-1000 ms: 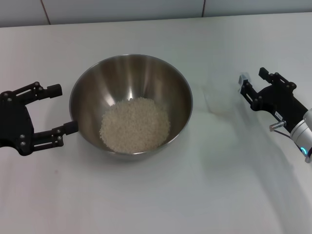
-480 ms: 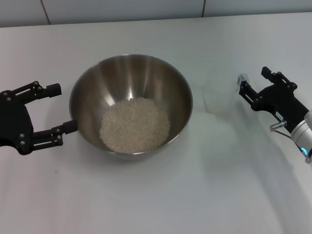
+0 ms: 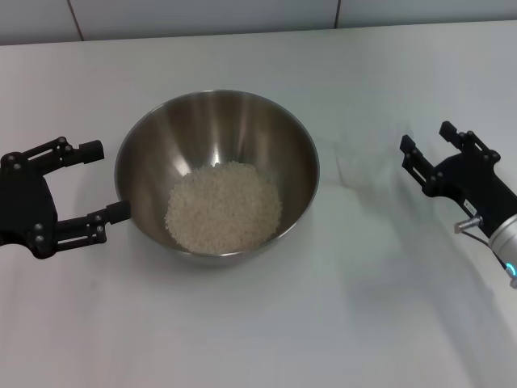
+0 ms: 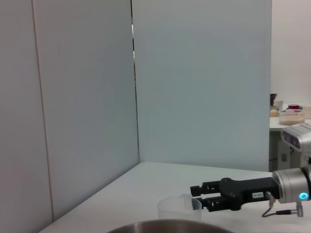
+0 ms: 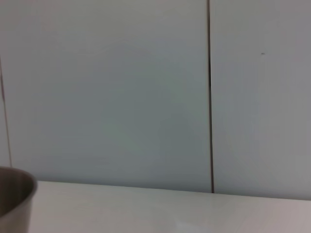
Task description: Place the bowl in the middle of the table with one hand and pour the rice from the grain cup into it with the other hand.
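The steel bowl (image 3: 216,121) stands in the middle of the white table (image 3: 266,323) with a heap of rice (image 3: 224,206) in its bottom. The clear grain cup (image 3: 360,164) stands upright and looks empty just right of the bowl. My right gripper (image 3: 426,139) is open and empty, a short way right of the cup. My left gripper (image 3: 105,181) is open, its fingertips close beside the bowl's left wall. The left wrist view shows the cup (image 4: 172,212), the right gripper (image 4: 194,195) beside it and the bowl's rim (image 4: 165,224).
White wall panels (image 3: 202,16) run along the table's far edge. The right wrist view shows only the bowl's edge (image 5: 17,196), the tabletop (image 5: 146,208) and the wall. A distant shelf with objects (image 4: 289,116) shows in the left wrist view.
My right gripper has drawn back to the right, away from the cup. The cup, the bowl and my left gripper have not moved.
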Robot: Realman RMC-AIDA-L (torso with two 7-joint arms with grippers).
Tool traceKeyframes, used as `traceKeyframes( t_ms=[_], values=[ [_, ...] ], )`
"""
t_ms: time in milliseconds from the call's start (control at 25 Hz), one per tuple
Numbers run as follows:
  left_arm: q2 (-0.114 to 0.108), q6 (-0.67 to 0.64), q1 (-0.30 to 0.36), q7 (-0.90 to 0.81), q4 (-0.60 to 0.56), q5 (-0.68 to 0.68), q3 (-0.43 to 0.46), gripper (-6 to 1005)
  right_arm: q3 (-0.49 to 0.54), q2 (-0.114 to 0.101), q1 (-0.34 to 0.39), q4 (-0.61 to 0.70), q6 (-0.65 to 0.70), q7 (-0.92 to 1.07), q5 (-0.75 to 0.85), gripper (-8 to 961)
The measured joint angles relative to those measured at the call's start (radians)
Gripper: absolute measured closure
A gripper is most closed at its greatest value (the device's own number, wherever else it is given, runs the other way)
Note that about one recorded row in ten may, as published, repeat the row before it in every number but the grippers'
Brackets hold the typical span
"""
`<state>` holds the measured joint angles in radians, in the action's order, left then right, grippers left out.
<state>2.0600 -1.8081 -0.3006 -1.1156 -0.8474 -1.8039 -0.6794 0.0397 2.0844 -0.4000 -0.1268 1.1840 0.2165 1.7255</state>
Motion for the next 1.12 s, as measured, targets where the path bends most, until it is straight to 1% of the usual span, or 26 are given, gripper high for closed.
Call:
traceKeyframes(
  t_ms=[280, 320, 360, 400, 480, 520, 560, 600, 640, 720, 800, 880, 920, 960, 1040, 1080, 1120],
  values=[
    [0.0, -0.001, 0.006, 0.0, 0.004, 0.003, 0.0, 172, -0.001, -0.001, 0.056, -0.009, 0.063, 0.004, 0.074, 281],
    [0.0, -0.001, 0.007, 0.0, 0.009, 0.004, 0.0, 172, -0.001, -0.002, 0.076, -0.019, 0.09, 0.01, 0.105, 281],
    [0.0, -0.001, 0.007, 0.0, 0.012, 0.005, 0.0, 172, -0.001, -0.002, 0.076, -0.019, 0.09, 0.01, 0.105, 281],
    [0.0, -0.001, 0.007, 0.0, 0.02, 0.005, 0.0, 172, -0.001, -0.003, 0.093, -0.025, 0.128, 0.025, 0.15, 281],
    [0.0, -0.001, 0.007, 0.0, 0.029, 0.005, 0.0, 172, -0.001, -0.003, 0.1, -0.024, 0.154, 0.034, 0.181, 281],
    [0.0, -0.001, 0.007, 0.0, 0.032, 0.005, 0.0, 172, -0.002, -0.005, 0.112, -0.012, 0.228, 0.058, 0.272, 281],
    [0.0, -0.001, 0.007, 0.0, 0.032, 0.005, 0.0, 172, -0.002, -0.005, 0.112, -0.012, 0.228, 0.058, 0.272, 281],
    [0.0, -0.001, 0.007, 0.0, 0.033, 0.005, -0.001, 172, -0.003, -0.006, 0.114, 0.005, 0.299, 0.081, 0.357, 281],
    [0.0, -0.003, 0.008, 0.001, 0.038, 0.005, -0.002, 172, -0.003, -0.006, 0.114, 0.005, 0.299, 0.081, 0.357, 281],
    [0.0, -0.008, 0.009, 0.003, 0.054, 0.005, -0.004, 172, -0.003, -0.007, 0.097, 0.049, 0.399, 0.125, 0.47, 281],
    [0.0, -0.009, 0.012, 0.006, 0.059, 0.004, -0.004, 172, -0.003, -0.007, 0.085, 0.073, 0.425, 0.143, 0.499, 281],
    [0.0, -0.009, 0.017, 0.021, 0.073, 0.003, -0.005, 172, -0.003, -0.007, 0.056, 0.122, 0.47, 0.193, 0.553, 281],
    [0.0, -0.009, 0.019, 0.032, 0.083, 0.003, -0.006, 172, -0.003, -0.007, 0.024, 0.167, 0.506, 0.237, 0.593, 281],
    [-0.001, -0.01, 0.021, 0.055, 0.107, 0.002, -0.007, 172, -0.003, -0.007, 0.007, 0.189, 0.522, 0.259, 0.609, 281],
    [-0.001, -0.01, 0.021, 0.063, 0.119, 0.001, -0.009, 172, -0.008, -0.007, -0.027, 0.226, 0.542, 0.297, 0.628, 281],
    [-0.001, -0.01, 0.021, 0.063, 0.119, 0.001, -0.009, 172, -0.008, -0.007, -0.027, 0.226, 0.542, 0.297, 0.628, 281],
    [-0.001, -0.01, 0.023, 0.064, 0.121, 0.001, -0.01, 172, -0.031, -0.007, -0.067, 0.264, 0.553, 0.347, 0.634, 281]
  ],
)
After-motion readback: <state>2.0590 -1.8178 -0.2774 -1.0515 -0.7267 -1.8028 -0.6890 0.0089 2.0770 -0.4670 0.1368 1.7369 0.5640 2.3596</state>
